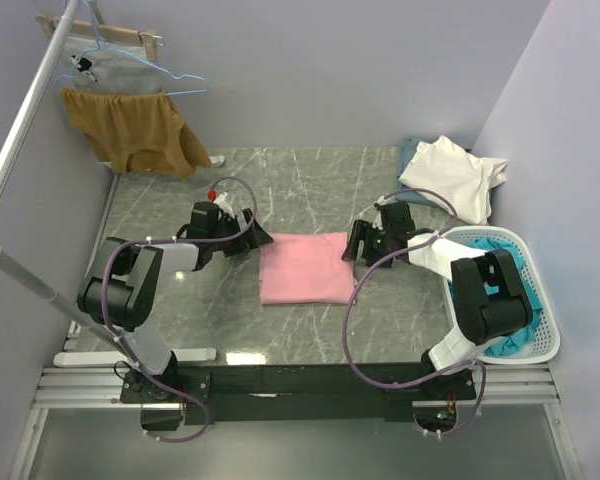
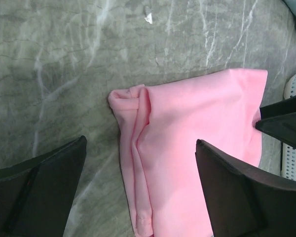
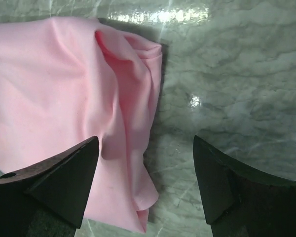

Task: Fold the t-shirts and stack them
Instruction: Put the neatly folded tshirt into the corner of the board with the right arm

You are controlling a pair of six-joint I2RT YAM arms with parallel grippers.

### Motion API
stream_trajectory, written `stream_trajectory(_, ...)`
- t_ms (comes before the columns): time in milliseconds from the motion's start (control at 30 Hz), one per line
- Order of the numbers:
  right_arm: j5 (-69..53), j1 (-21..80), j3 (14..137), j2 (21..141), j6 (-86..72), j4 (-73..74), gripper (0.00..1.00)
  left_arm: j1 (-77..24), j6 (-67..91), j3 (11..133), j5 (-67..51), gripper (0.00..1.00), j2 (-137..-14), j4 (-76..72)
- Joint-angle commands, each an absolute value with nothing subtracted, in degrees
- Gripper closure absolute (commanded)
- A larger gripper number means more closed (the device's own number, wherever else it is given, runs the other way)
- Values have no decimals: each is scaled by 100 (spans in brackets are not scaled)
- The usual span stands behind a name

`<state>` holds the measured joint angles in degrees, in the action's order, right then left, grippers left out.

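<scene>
The pink t-shirt (image 1: 305, 267) lies folded square in the middle of the table (image 1: 280, 180), with the left gripper (image 1: 250, 235) and right gripper (image 1: 358, 243) wide open and empty at its far corners; this fold looks unfinished, so the next move is likely more work on the same shirt.

Spread dark fingers (image 3: 54, 182) straddle the pink t-shirt's (image 3: 54, 84) bunched edge on the marble table (image 3: 237, 74).

Left arm (image 1: 170, 258) bent, reaching inward, wrist low, jaws spread wide, empty; right arm (image 1: 435, 255) mirroring it, jaws likewise apart
</scene>
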<state>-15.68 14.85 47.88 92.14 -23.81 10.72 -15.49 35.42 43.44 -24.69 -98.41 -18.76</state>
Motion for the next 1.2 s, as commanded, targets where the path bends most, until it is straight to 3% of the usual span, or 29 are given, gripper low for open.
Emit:
stream_trajectory(0,-2378,1468,4448,9333,-2715,625,17,-1757,3647,4078,-2663,1,-9932,-1669)
stream_trajectory(167,-3225,1757,4210,9790,-3120,-174,17,-2118,3963,3929,-2856,0,-10116,-2056)
stream_trajectory(433,-3279,2750,4473,10608,-3875,-764,18,-2470,4333,3771,-2900,1,-10388,-2505)
stream_trajectory(533,-3182,2830,4544,10819,-4113,-1001,51,-2470,4333,3797,-2857,1,-10406,-2444)
stream_trajectory(600,-3059,2830,4657,10820,-4044,-924,93,-2470,4245,3858,-2804,1,-10371,-2330)
stream_trajectory(633,-2972,2839,4824,10793,-3999,-662,100,-2461,4210,3876,-2734,1,-10345,-2199)
stream_trajectory(900,-1443,2584,6019,9994,-2867,1168,100,-2435,3788,4306,-2075,1,-9933,-1293)
stream_trajectory(1167,-687,1497,7469,9843,-2382,2152,100,-2303,3692,4605,-1828,1,-9492,-888)
